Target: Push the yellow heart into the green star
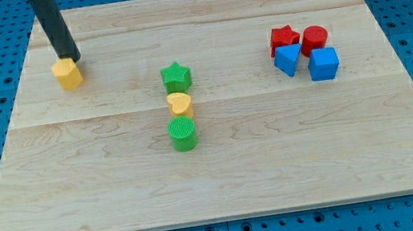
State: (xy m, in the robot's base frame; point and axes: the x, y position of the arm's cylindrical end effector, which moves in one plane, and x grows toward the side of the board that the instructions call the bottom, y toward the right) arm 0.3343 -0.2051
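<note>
Rod end, my tip, stands at the board's upper left, touching the top edge of a yellow block; being a bare rod, it grips nothing. Well to the view's right of it, mid-board, the yellow heart lies just below the green star, touching or nearly so, with a green cylinder directly beneath. Further right sits a cluster: red block, red cylinder, blue block, blue cube. No legible markings on the wooden board.
</note>
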